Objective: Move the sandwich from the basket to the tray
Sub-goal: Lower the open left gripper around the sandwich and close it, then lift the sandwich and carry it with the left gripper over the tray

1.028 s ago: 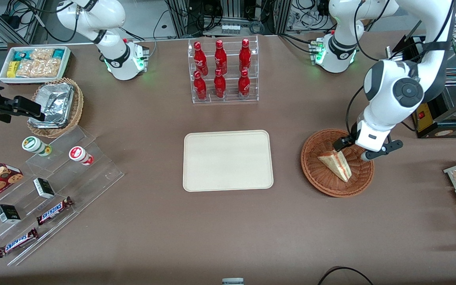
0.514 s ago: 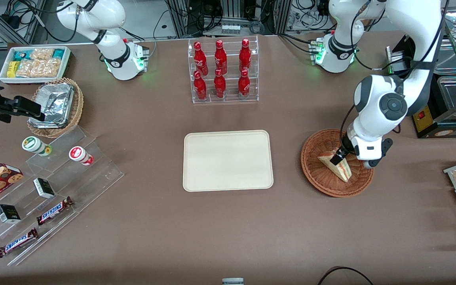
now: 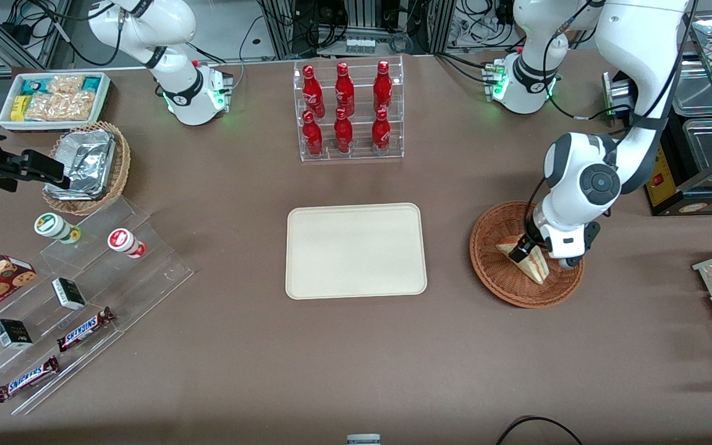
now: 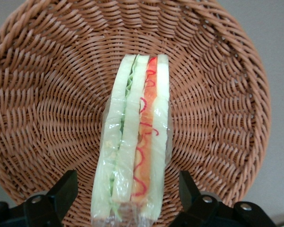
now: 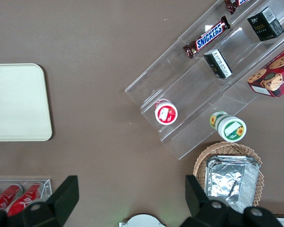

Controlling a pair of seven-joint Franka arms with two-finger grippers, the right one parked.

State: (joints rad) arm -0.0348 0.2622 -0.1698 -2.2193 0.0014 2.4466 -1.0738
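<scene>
On the brown desk [image 3: 220, 346], taking the flat cream-beige rectangular tray [image 3: 356, 251] as the landmark, a clear acrylic rack of red bottles [image 3: 347, 111] stands farther from the front camera than the tray, and a stepped clear acrylic stand with candy bars and small tubs [image 3: 65, 296] sits toward the parked arm's end of the desk. The round reddish-brown woven wicker basket [image 3: 498, 278] lies beside the tray, toward the working arm's end and apart from it.

The small triangular sandwich of pale white bread [image 3: 532, 264] lies in that basket. The front view shows the end effector [image 3: 535, 252] above the basket, coming down over the sandwich, but the arm's white body hides how the fingers stand.

The left wrist view supplies that: the sandwich [image 4: 135, 142] rests on its side on the basket's weave [image 4: 52, 94], its green and red-orange filling layers turned to the camera, with the two dark fingers [image 4: 54, 198] spread apart, one on each side of the wedge's wide end and neither touching it. The end effector [image 4: 128, 198] is thus open above the sandwich.

The right wrist view shows the tray's corner [image 5: 19, 101] and the stepped stand [image 5: 203, 80].
</scene>
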